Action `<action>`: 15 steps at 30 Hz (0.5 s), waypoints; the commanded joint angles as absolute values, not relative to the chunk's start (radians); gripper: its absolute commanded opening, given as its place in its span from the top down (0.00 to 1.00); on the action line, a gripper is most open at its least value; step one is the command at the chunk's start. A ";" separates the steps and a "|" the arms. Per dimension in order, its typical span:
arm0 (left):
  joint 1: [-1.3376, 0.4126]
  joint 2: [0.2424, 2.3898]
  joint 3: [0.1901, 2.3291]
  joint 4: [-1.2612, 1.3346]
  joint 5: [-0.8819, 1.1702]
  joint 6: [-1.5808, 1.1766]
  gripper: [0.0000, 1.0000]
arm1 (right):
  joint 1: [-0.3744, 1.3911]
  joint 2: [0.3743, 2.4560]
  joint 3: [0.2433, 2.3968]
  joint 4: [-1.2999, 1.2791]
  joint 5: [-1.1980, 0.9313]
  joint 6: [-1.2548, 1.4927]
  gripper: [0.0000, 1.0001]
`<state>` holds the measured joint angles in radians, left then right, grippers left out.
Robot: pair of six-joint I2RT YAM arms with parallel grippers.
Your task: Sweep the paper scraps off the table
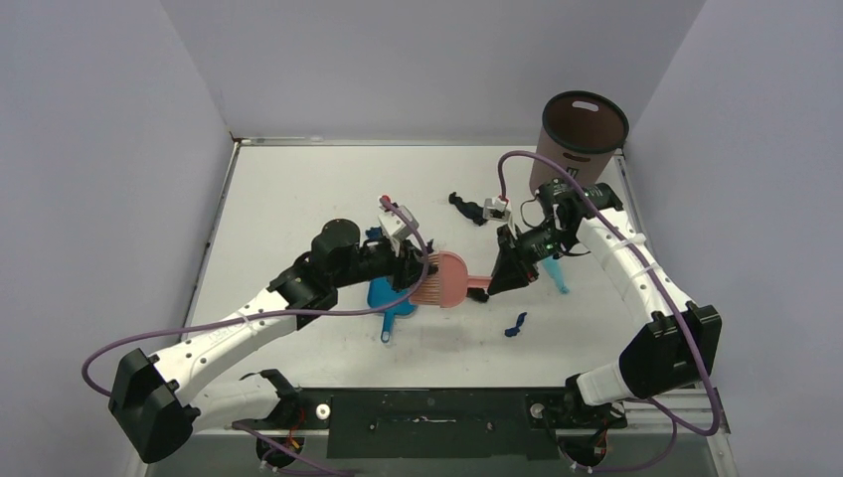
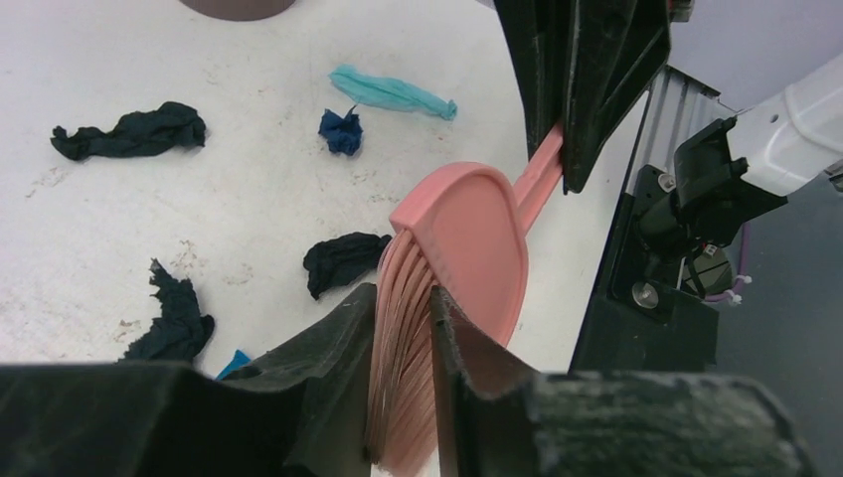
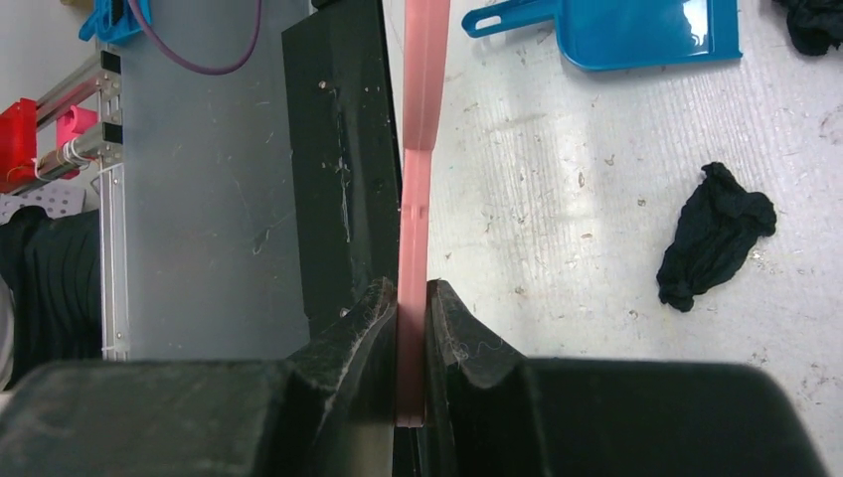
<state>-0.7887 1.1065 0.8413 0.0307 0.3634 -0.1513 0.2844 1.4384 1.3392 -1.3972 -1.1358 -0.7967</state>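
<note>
— Over the surface (image 1: 298,199), my right jaws are clamped on the brush (image 1: 452,278) handle, left jaws pinched on its bristles (image 2: 403,378).
— Right, paper scraps (image 2: 343,260) lie scattered around it. I'd release left first, then sweep low toward the dustpan (image 3: 646,35).

The left arm (image 1: 328,260) covers part of the dustpan (image 1: 381,295), and its jaws hide the bristle tips of the brush (image 2: 467,238).

We see smooth pink plastic on the hand brush (image 2: 467,243), glossy blue plastic on the dustpan (image 3: 646,30), crumpled matt paper scraps (image 3: 716,234) and a scuffed matt tabletop (image 3: 557,179).
</note>
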 commanded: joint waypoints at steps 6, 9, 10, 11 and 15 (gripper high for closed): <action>-0.780 1.119 0.865 0.079 0.526 -0.166 1.00 | 0.278 1.432 1.402 -1.342 -1.118 -0.813 0.38; -0.781 1.160 0.913 0.011 0.588 -0.147 1.00 | 0.310 1.412 1.461 -1.278 -1.044 -0.775 0.17; -0.782 1.172 0.922 0.003 0.604 -0.143 1.00 | 0.326 1.400 1.472 -1.235 -1.021 -0.744 0.15; -0.782 1.182 0.930 0.002 0.619 -0.145 1.00 | 0.343 1.389 1.478 -1.193 -0.999 -0.718 0.12; -0.784 1.200 0.944 0.011 0.661 -0.179 1.00 | 0.401 1.450 1.538 -1.206 -0.967 -0.730 0.11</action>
<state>-0.7834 1.1946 0.8757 -0.0090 0.5678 -0.1680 0.3531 1.4292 1.4612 -1.2629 -1.0080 -0.7403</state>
